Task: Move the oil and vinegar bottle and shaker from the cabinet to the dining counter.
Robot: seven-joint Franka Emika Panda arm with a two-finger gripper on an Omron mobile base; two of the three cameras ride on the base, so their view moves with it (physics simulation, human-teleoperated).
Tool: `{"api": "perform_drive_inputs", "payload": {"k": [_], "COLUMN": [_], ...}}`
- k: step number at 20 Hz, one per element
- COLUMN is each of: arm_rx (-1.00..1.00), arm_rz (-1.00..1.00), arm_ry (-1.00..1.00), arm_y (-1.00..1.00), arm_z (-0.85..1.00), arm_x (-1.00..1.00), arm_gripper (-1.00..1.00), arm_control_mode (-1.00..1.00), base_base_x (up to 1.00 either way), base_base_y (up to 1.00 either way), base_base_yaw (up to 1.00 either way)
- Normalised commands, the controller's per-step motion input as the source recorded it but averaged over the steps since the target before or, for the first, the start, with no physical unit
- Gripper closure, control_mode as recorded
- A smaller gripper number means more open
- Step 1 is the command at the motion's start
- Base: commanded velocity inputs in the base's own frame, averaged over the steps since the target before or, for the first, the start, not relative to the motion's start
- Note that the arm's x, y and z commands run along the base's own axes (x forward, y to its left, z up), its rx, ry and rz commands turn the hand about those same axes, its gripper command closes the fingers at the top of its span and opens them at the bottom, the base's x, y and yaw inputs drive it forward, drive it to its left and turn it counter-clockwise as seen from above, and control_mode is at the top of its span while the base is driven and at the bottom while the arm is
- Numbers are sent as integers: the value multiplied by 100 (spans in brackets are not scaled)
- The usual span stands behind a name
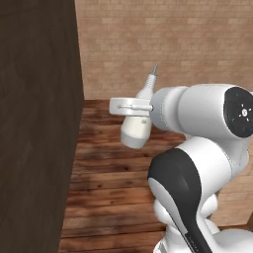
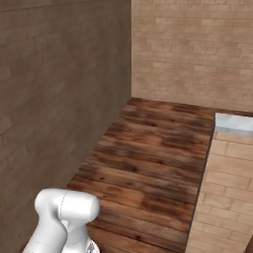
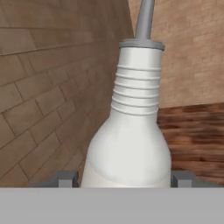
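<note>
Your gripper [image 1: 134, 118] is clamped on the oil and vinegar bottle [image 1: 140, 117], jaws spread wide around its rounded belly, carrying it in the air above the wooden floor [image 1: 113, 173] with its spout tilted up toward the brick wall [image 1: 163, 39]. In the hand view, the bottle [image 3: 131, 135] sits between both fingertips [image 3: 65, 179]. You'll find no label or writing on it.

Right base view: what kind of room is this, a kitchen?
Probably a kitchen corner: tan brick walls, a plank wood floor, a marble-topped counter, and part of the robot's white arm.
</note>
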Motion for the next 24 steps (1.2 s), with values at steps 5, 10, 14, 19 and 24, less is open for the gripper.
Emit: {"api": "perform_drive_inputs", "payload": {"k": [5,10,14,19,24], "arm_rx": [0,0,0,0,0], "arm_rz": [0,0,0,0,0], "arm_ry": [0,0,0,0,0], "arm_y": [0,0,0,0,0], "arm_z": [0,0,0,0,0], "arm_x": [0,0,0,0,0], "arm_gripper": [100,100,100,100,100], "arm_control_mode": [100,100,100,100,100], "base_base_x": [72,72,72,70,69], "base_base_y": [23,21,20,21,24], "base_base_yaw": [-30,-29,-29,-28,-28]}}
